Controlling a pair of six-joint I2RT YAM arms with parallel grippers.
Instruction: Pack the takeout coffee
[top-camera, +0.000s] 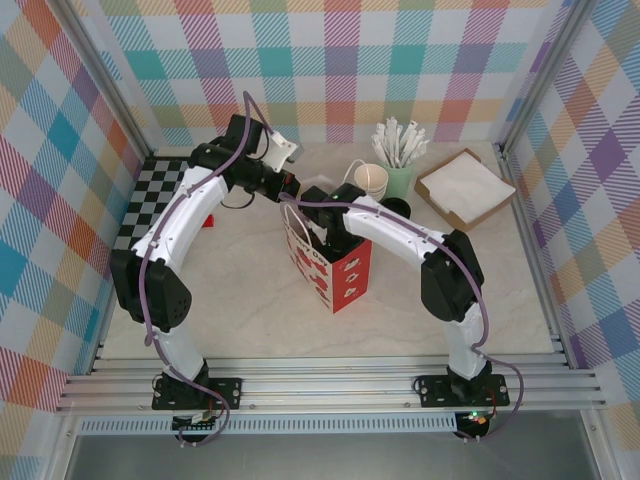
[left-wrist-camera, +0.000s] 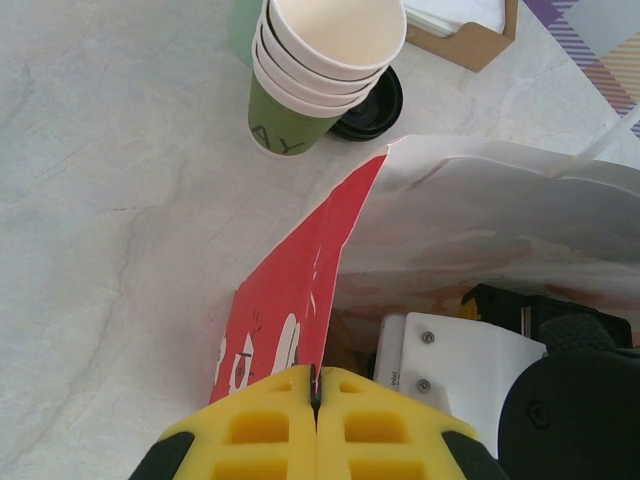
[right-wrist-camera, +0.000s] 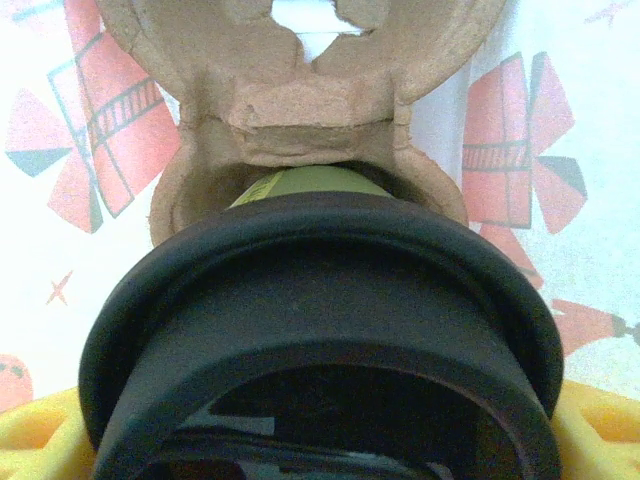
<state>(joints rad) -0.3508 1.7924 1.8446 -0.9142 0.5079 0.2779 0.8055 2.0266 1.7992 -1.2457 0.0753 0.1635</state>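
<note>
Takeout coffee (right-wrist-camera: 320, 330) sits hard up against right wrist cam: blk lid across the low half, strip of green cup wall just above it. Cup is seated in the brown carrier (right-wrist-camera: 320, 100), whose pulp wraps its far side. Both are down inside the bag (right-wrist-camera: 70, 140), white inner walls w/ red windmill print on left + right.

Right claw (right-wrist-camera: 320, 435): yellow fingers (right-wrist-camera: 35, 435) show at both low corners, wide apart, flanking the lid. Pads are hidden by the lid, so can't tell if they press on it or stand off.

Left claw (left-wrist-camera: 315, 380) is fully closed, pinching the bag's top rim at the red side panel. Bag mouth stands open and the right arm's wrist takes up much of it, so little slack to the rim.

Top view: bag is upright mid-surface, both arms meeting over its far end.

Far right of bag is crowded:
- cup stack (top-camera: 368, 180), cream w/ bottom one green
- loose lid (top-camera: 395, 207) just beside the stack
- stirrer holder (top-camera: 400, 182) behind it
- napkin tray (top-camera: 465, 188) near the right wall

Open room: bare surface (top-camera: 240, 310) from bag's near side to the rails (top-camera: 330, 385), and left of bag out to the checker mat (top-camera: 165, 195) at far left. Surface is pale, marbled. Plaid walls (top-camera: 340, 60) close in left, far and right.
</note>
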